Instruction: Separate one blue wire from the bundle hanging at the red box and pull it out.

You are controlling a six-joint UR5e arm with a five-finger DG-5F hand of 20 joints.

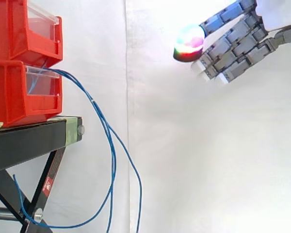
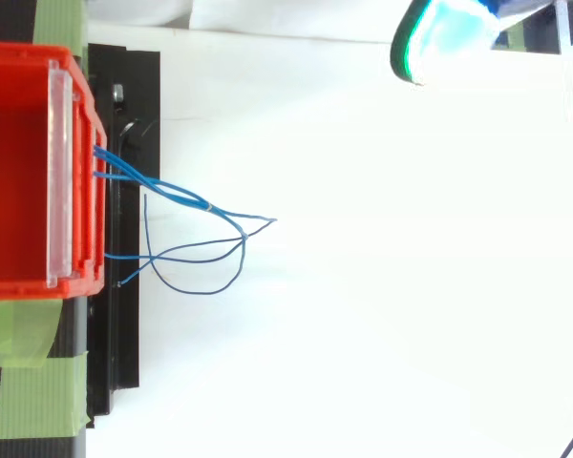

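Robot hand is hovering well apart from the red box, fingers spread, gripping nothing. Blue wires are hanging from the box front, passing the black stand.

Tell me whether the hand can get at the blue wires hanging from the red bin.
Probably yes: the hand is open, apart from the blue wires, and nothing stands between them but white curtain.

I can read no words or numbers here. Well below my hand, out past its fingertips, a small red sticker sits on the black stand leg, its white marking too small to read.
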